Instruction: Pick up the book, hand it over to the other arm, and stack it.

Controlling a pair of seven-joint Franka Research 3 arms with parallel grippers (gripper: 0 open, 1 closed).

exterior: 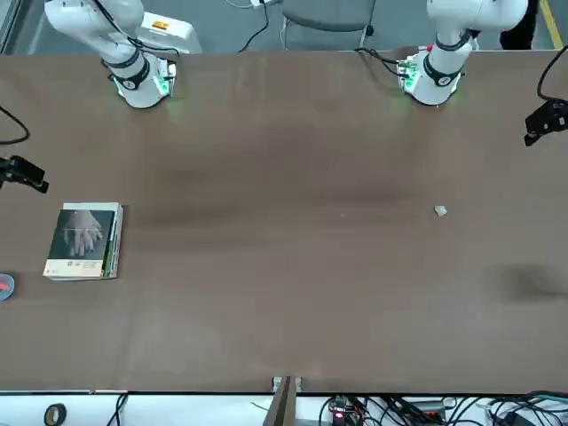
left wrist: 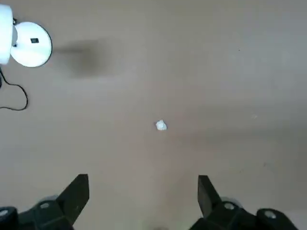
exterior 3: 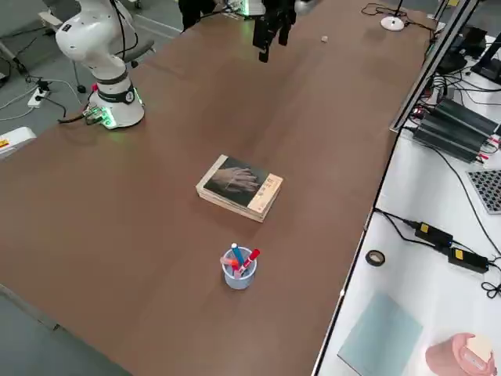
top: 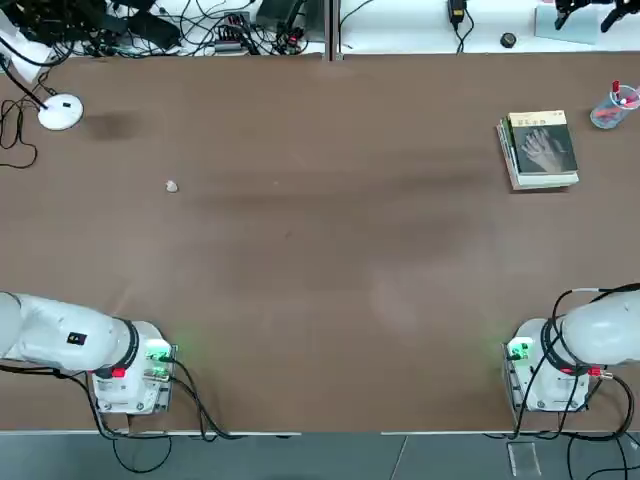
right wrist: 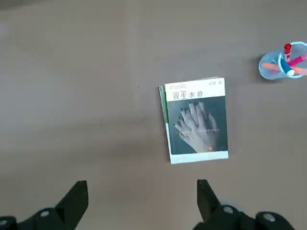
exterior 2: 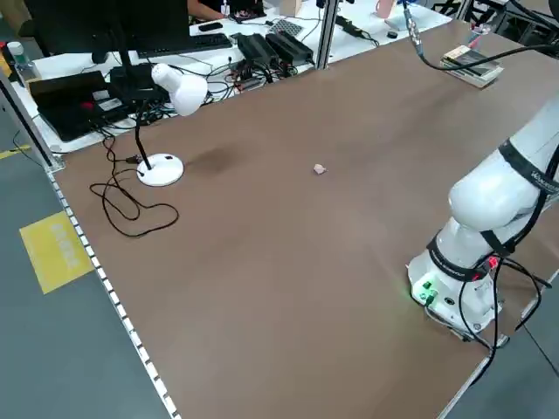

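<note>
Brown worktop [top: 320, 260] carries the book [top: 543, 145] at its far right, lying flat on a green-and-white book [right wrist: 164, 120] beneath it, near a cup of pens [top: 612, 108]. Right end effector [right wrist: 139, 203] hangs high above it, fingers spread and empty; left end effector [left wrist: 141, 199] is likewise released over a small white scrap [left wrist: 161, 125]. Risk ahead: a flat, thin cover gives little edge, so the fingers may catch both books or slide the stack toward the cup.

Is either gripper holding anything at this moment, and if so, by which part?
Nothing is held. The left gripper and right gripper are both open and empty above the table; the book lies untouched on another book.
</note>
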